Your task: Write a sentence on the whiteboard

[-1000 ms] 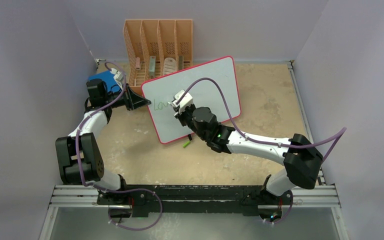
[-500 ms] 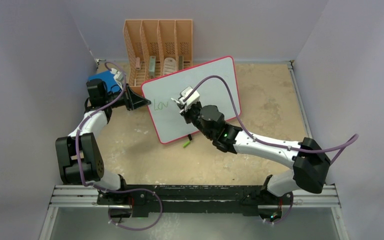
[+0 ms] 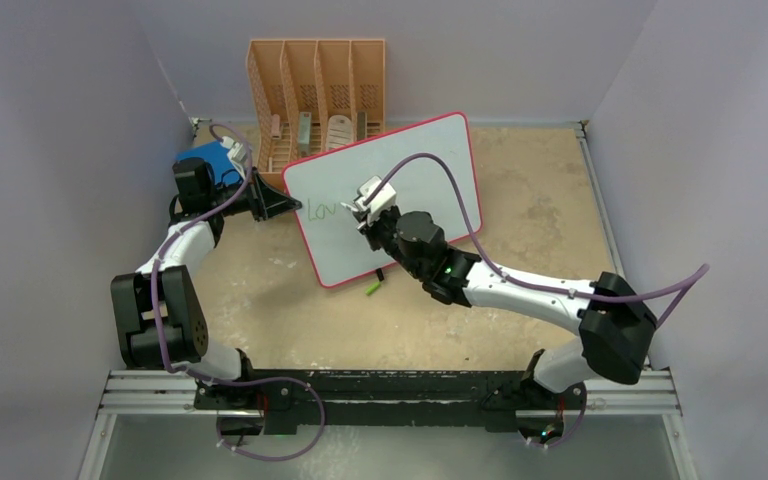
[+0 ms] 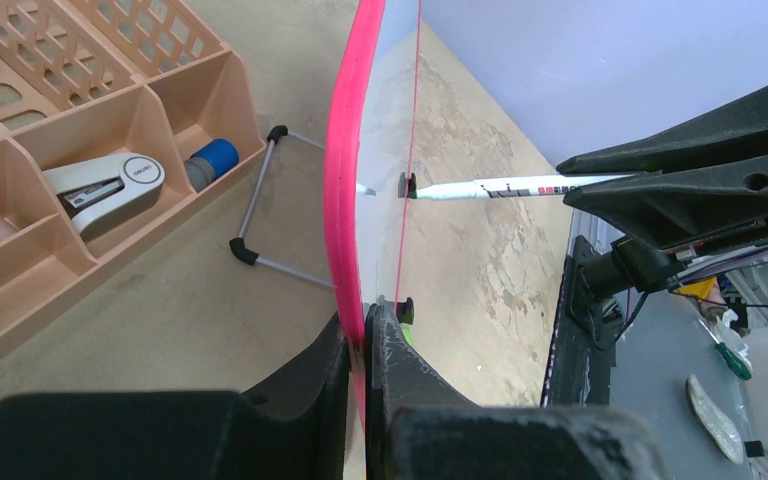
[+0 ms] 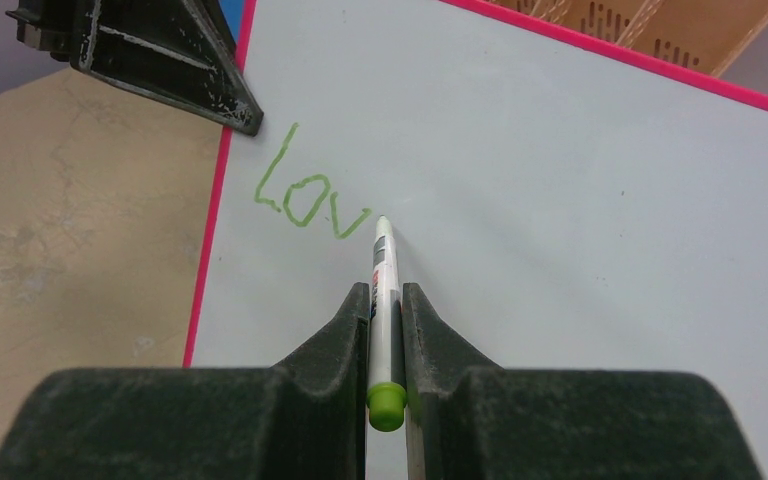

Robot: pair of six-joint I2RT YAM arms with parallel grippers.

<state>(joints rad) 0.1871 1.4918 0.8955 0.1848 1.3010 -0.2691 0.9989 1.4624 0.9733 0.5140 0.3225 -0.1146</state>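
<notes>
Whiteboard [image 3: 430, 170] stands tilted on the table [image 3: 540, 210], just in front of the orange organizer [image 3: 317, 80]. Left gripper [image 4: 365, 325] is clamped on its pink rim. Right gripper [image 5: 387, 300] is clamped on a marker [image 5: 383, 255], tip just off the board beside the green sentence [image 5: 305, 200], which reads only "Lov"

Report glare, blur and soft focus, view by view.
Top external: soft even light, no glare on the whiteboard, the green writing tiny. Left wrist: wide lens bows the board's rim, its glossy face mirrors the surroundings, the left gripper dark at the bottom. Right wrist: writing and marker sharp, the right gripper dark, slightly soft.
</notes>
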